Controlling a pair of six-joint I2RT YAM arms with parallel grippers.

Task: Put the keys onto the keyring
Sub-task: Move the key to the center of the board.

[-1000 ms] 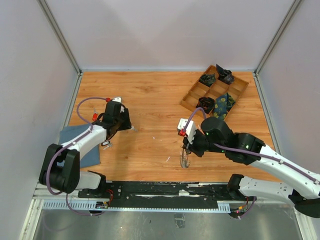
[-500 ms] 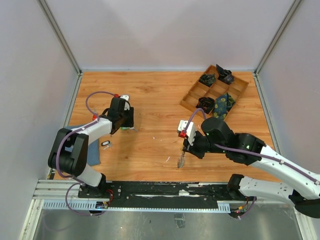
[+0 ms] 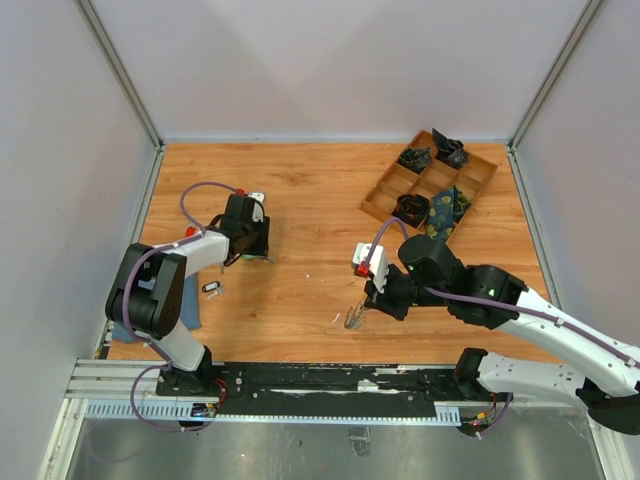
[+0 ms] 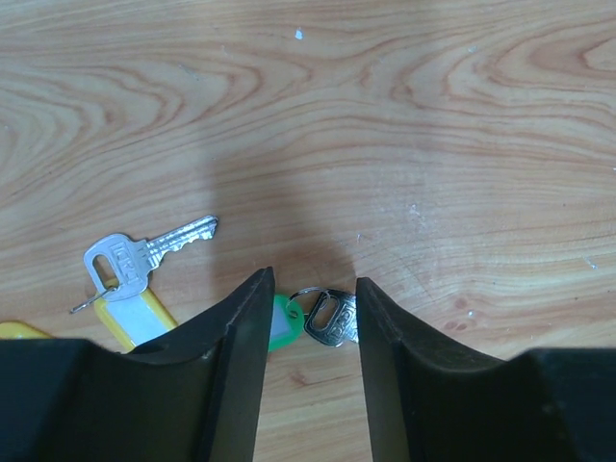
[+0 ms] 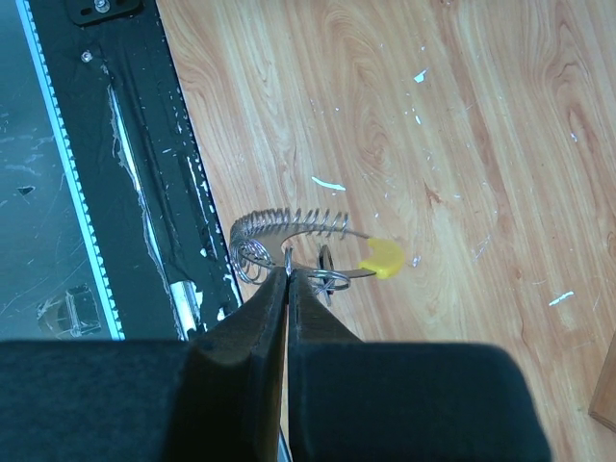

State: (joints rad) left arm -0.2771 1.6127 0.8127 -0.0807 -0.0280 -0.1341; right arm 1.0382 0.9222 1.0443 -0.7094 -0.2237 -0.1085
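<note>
Because the job is split between your two arms, read the wooden table (image 3: 300, 190) as two work zones. At the back right sits the compartment tray (image 3: 478, 182) with dark fabric bundles (image 3: 450, 208) in it, well apart from both grippers and no part of this step. A blue cloth (image 3: 190, 305) lies at the left edge.

Your right gripper (image 5: 289, 279) is clamped tight on the keyring (image 5: 289, 224). It pinches the thin wire where a coiled silver arc meets the straight run that ends in a yellow tip. From above, the ring hangs below the fingers near the front edge of the table, well clear of the wood. My guess is that you hold it there to keep the ring steady and presented for threading.

Your left gripper (image 4: 311, 289) stands at medium width, down over the wood. Its fingers straddle a small silver key (image 4: 332, 316) joined to a green tag (image 4: 281, 322). One finger sits just beside the key head, but no squeeze is evident. Near it lies a second silver key (image 4: 144, 252) on a yellow tag (image 4: 142, 318), untouched.

You appear to be at the pick-up, with no key carried to the ring yet. Thin flat metal on wood is apt to slip from closing pads, so close squarely on the head.
</note>
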